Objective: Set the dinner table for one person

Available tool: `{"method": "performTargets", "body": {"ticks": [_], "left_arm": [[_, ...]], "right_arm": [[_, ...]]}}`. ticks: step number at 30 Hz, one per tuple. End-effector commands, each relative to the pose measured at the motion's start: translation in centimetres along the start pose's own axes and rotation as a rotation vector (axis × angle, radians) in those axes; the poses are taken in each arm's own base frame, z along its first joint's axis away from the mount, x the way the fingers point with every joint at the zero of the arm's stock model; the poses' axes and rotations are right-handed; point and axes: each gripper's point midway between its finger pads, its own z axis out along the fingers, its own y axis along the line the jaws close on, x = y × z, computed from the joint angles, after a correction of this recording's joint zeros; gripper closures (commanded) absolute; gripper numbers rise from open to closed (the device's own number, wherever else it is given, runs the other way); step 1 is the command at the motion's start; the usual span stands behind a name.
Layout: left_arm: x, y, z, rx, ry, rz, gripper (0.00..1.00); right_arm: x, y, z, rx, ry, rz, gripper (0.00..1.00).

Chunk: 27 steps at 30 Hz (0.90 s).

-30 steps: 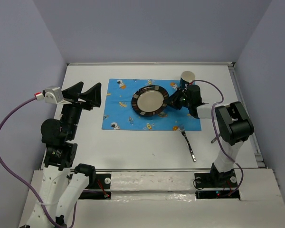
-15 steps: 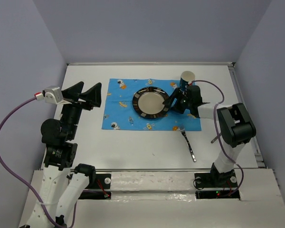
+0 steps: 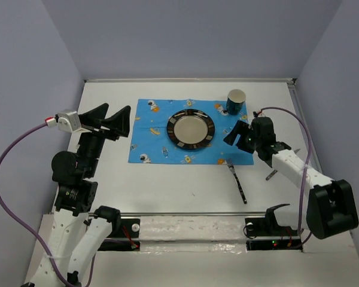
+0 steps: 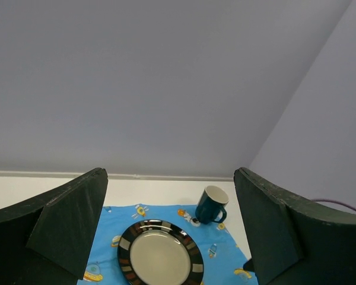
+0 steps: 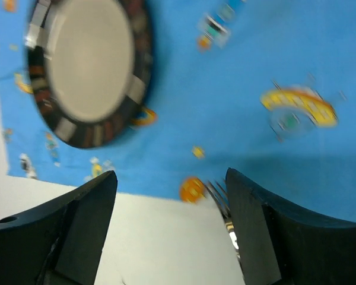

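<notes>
The white dinner table (image 3: 167, 179) carries a blue space-print mat (image 3: 149, 137). A cream plate with a dark striped rim (image 3: 191, 129) sits on the mat; it also shows in the left wrist view (image 4: 160, 256) and the right wrist view (image 5: 86, 71). A dark teal mug (image 3: 236, 101) stands at the mat's far right corner, also in the left wrist view (image 4: 211, 205). A fork (image 3: 236, 178) lies at the mat's near right corner, tines on the mat (image 5: 221, 199). My right gripper (image 3: 237, 135) is open and empty above the mat's right edge. My left gripper (image 3: 112, 119) is open and empty, raised left of the mat.
Grey walls close the table at the back and both sides. A metal rail (image 3: 185, 213) runs along the near edge. A purple cable (image 3: 299, 128) loops by the right arm.
My right gripper has let go of the plate's right rim and pulled back to the right and toward the near edge. The plate stays on the mat. The left arm has barely moved.
</notes>
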Motion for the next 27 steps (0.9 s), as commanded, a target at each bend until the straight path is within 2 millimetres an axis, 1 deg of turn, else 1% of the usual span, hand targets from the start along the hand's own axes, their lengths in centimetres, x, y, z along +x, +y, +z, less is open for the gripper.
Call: {"method": "performTargets", "body": {"ticks": [1, 3, 4, 7, 8, 9, 16, 17, 18, 20, 23, 24, 25, 26, 27], "left_arm": [[-1.6, -1.1, -0.3, 0.040, -0.060, 0.009, 0.01], [-1.6, -1.3, -0.4, 0.046, -0.058, 0.007, 0.01], [-1.6, -1.3, -0.4, 0.045, -0.060, 0.007, 0.01], [-1.6, -1.5, -0.5, 0.050, -0.059, 0.004, 0.01], [-1.8, -1.6, -0.6, 0.052, -0.064, 0.003, 0.01], [-1.8, -1.6, -0.6, 0.055, -0.064, 0.004, 0.01], [-2.2, -1.9, -1.0, 0.063, -0.072, 0.000, 0.01], [-2.3, -2.1, -1.0, 0.071, -0.074, 0.000, 0.01], [-2.5, -2.4, -1.2, 0.081, -0.079, -0.003, 0.01], [-2.6, -2.4, -1.3, 0.081, -0.083, -0.005, 0.01], [-2.8, -2.6, -1.4, 0.087, -0.085, -0.007, 0.01], [-2.8, -2.6, -1.5, 0.090, -0.085, -0.006, 0.01], [-2.9, -2.7, -1.5, 0.095, -0.088, -0.007, 0.01], [-2.9, -2.9, -1.6, 0.099, -0.087, -0.009, 0.01], [-3.0, -3.0, -1.6, 0.103, -0.090, -0.009, 0.01]], "right_arm": [[6.1, -7.2, -3.7, 0.291, 0.143, 0.037, 0.22], [7.2, -7.7, -4.7, 0.312, 0.163, 0.060, 0.25], [8.7, -8.4, -5.2, 0.341, 0.211, 0.079, 0.25], [10.8, -9.3, -5.9, 0.375, 0.282, 0.109, 0.25], [11.8, -9.9, -6.3, 0.400, 0.317, 0.120, 0.25], [12.4, -9.8, -6.4, 0.393, 0.346, 0.133, 0.25], [14.0, -9.1, -6.6, 0.357, 0.442, 0.152, 0.29], [14.6, -9.0, -6.6, 0.362, 0.470, 0.146, 0.30], [15.6, -8.9, -6.7, 0.376, 0.514, 0.124, 0.33], [16.0, -8.8, -6.7, 0.386, 0.526, 0.107, 0.38], [16.4, -8.6, -6.9, 0.416, 0.545, 0.094, 0.43], [16.9, -8.6, -7.0, 0.428, 0.558, 0.071, 0.46], [17.0, -8.4, -7.0, 0.434, 0.567, 0.067, 0.48], [17.4, -8.8, -7.2, 0.471, 0.586, 0.059, 0.48], [17.8, -8.6, -7.2, 0.473, 0.599, 0.042, 0.49]]}}
